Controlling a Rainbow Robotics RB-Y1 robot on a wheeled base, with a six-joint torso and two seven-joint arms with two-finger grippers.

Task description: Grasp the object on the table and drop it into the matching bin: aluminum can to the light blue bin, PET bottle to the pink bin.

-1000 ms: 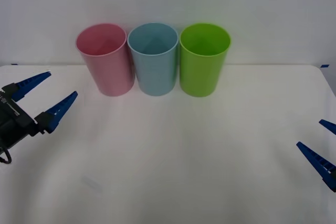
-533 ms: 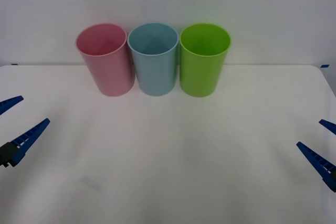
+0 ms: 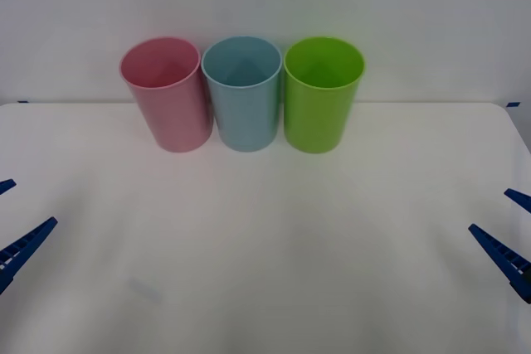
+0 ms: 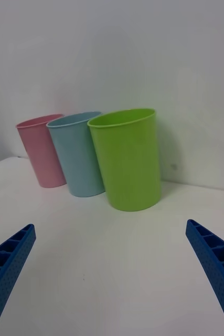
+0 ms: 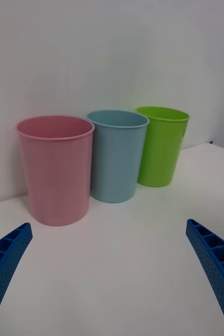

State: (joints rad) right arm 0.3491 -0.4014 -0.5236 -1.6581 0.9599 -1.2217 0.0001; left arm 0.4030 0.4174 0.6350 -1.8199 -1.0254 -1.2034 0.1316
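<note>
Nearest you: left hand (image 3: 10, 225) high at table's (image 3: 265, 271) left edge, right hand (image 3: 508, 234) high at right edge; both spread wide, holding nothing, arms drawn well back from bins. Risk: no can on table to grasp; reaching anyway means shutting on air or knocking bin. Far side, touching row: pink bin (image 3: 166, 93), light blue bin (image 3: 242, 91), lime green bin (image 3: 322, 93). Can perhaps inside light blue bin; interior unclear.
</note>
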